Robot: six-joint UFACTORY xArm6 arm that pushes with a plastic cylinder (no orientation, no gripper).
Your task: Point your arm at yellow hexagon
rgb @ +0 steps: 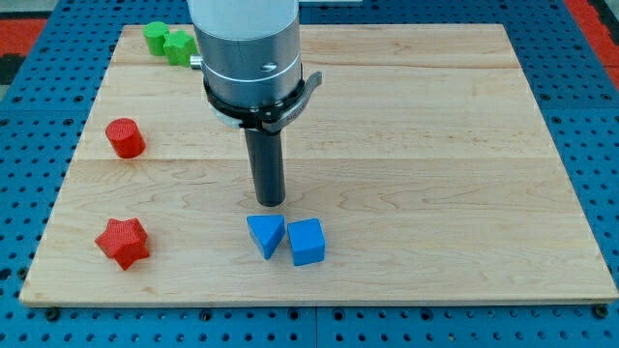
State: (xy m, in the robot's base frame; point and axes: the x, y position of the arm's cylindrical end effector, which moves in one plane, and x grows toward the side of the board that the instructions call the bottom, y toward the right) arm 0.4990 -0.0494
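Tip (270, 202) moving just beyond blue triangle (266, 235) and blue cube (308, 242); no hand fitted. Yellow hexagon unseen, possibly hidden behind arm.

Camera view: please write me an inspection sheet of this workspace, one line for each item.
Surface: pale wooden board, flat, on a blue pegboard.
Job's things: yellow hexagon, nothing seen.
Clutter: two green blocks touching at the view's top left; red cylinder and red star at the view's left; blue triangle and blue cube side by side near the view's bottom.
Tool: my tip is moving just beyond the blue triangle, apart from it.
Cables: nothing seen.
Surroundings: red patches at the top corners.
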